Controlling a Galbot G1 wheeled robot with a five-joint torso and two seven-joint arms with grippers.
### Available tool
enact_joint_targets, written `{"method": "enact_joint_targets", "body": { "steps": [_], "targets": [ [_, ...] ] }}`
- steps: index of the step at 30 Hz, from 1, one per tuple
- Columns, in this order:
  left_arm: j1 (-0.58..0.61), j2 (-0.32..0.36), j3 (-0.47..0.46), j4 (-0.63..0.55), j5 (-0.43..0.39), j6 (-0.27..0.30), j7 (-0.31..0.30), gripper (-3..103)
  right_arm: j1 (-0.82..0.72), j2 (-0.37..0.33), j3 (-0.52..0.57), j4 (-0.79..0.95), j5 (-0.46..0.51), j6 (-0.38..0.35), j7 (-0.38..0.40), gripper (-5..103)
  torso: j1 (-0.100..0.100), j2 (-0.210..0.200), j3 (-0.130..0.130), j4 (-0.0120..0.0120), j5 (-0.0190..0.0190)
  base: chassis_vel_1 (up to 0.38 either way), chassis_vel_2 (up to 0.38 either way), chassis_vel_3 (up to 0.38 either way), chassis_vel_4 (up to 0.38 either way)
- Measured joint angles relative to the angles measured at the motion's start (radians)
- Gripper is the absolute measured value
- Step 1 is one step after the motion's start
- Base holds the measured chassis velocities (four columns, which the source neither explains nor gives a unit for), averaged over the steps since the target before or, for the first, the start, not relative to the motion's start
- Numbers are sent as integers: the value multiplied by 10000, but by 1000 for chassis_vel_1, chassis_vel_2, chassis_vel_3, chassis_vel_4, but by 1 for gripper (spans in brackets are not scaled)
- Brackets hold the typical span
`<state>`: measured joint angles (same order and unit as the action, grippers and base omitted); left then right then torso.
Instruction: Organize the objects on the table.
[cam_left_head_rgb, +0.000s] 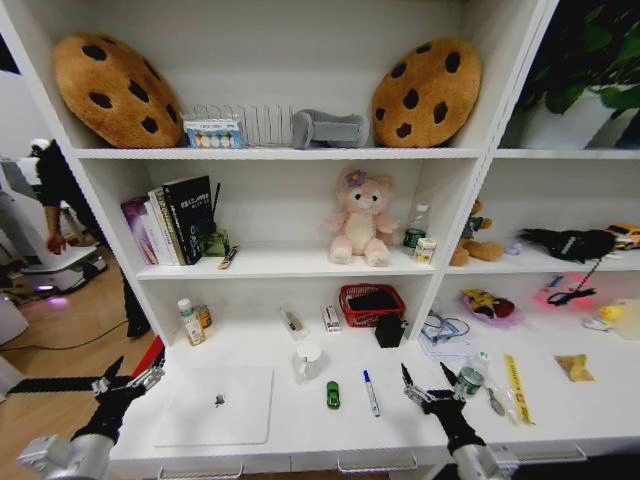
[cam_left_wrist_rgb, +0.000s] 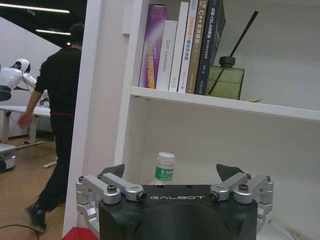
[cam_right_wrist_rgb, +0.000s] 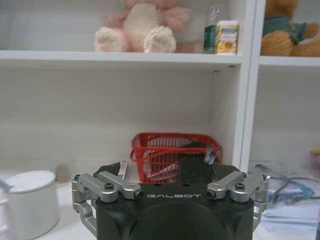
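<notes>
On the white table (cam_left_head_rgb: 400, 420) lies a shut silver laptop (cam_left_head_rgb: 215, 405) at the front left. Right of it are a tiny green toy (cam_left_head_rgb: 333, 395) and a blue-capped pen (cam_left_head_rgb: 371, 392). A small white-capped bottle (cam_left_head_rgb: 187, 322) stands at the back left, seen as the bottle (cam_left_wrist_rgb: 164, 169) in the left wrist view. A dark pen (cam_left_head_rgb: 293, 322) lies near the back. My left gripper (cam_left_head_rgb: 135, 372) (cam_left_wrist_rgb: 171, 172) hangs open off the table's left end, facing the bottle. My right gripper (cam_left_head_rgb: 426, 375) (cam_right_wrist_rgb: 167, 170) stands open over the front edge, right of the blue-capped pen.
A white mug (cam_left_head_rgb: 308, 358) (cam_right_wrist_rgb: 30, 200) sits mid-table, with a red basket (cam_left_head_rgb: 372, 303) (cam_right_wrist_rgb: 172, 155) and a black box (cam_left_head_rgb: 390, 330) behind it. A clear bottle (cam_left_head_rgb: 468, 380), a yellow strip (cam_left_head_rgb: 516, 385) and cables (cam_left_head_rgb: 445, 328) lie right of my right gripper. Shelves with books and plush toys rise behind.
</notes>
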<state>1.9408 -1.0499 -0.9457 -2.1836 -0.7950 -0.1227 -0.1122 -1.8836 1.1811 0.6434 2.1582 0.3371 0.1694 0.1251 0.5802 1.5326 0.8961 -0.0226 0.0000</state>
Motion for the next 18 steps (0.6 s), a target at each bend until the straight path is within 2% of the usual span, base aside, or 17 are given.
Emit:
{"method": "enact_joint_targets", "body": {
  "steps": [2, 3, 4, 5, 7, 8, 10, 11, 14, 18],
  "targets": [
    [1, 3, 0, 0, 2, 1, -1, 100, -62, -27, -73, 139, 1, -126, 38, 100, 0, 0, 0, 0, 1, 0, 0, 0, 0],
    [3, 6, 1, 0, 5, 3, -4, 100, -229, -65, -345, 502, -159, -453, 167, 100, 0, 0, 1, 0, 0, 0, 0, 0, 0],
    [4, 9, 1, 1, 8, 5, -6, 100, -443, -120, -767, 1004, -345, -1139, 425, 100, 0, 0, 0, -1, -4, 0, 0, 0, 0],
    [4, 9, 1, 1, 8, 5, -6, 100, -443, -120, -767, 1004, -345, -1139, 425, 100, 0, 0, 0, -1, -4, 0, 0, 0, 0],
    [7, 14, 1, 1, 12, 6, -9, 100, -536, -383, -1474, 1609, -229, -2603, 1237, 100, 0, 1, 0, -1, 0, 0, 0, 0, 0],
    [7, 14, 1, 1, 12, 6, -9, 100, -536, -383, -1474, 1609, -229, -2603, 1237, 100, 0, 1, 0, -1, 0, 0, 0, 0, 0],
    [9, 17, 4, 1, 15, 9, -9, 100, -299, -926, -1876, 1991, 515, -4158, 1895, 100, 0, 1, 0, 0, 0, 0, 0, 0, 0],
    [9, 17, 4, 1, 15, 9, -9, 100, -299, -926, -1876, 1991, 515, -4158, 1895, 100, 0, 1, 0, 0, 0, 0, 0, 0, 0],
    [11, 19, 8, 1, 17, 9, -9, 100, 423, -1584, -2354, 2099, 1349, -5430, 2110, 100, 0, 1, 0, 0, 1, 0, 0, 0, 0],
    [11, 21, 10, 1, 17, 10, -8, 100, 952, -1842, -2770, 1954, 1607, -5628, 1977, 100, 0, 0, 0, 1, 0, 0, 0, 0, 0]
  ]
}}
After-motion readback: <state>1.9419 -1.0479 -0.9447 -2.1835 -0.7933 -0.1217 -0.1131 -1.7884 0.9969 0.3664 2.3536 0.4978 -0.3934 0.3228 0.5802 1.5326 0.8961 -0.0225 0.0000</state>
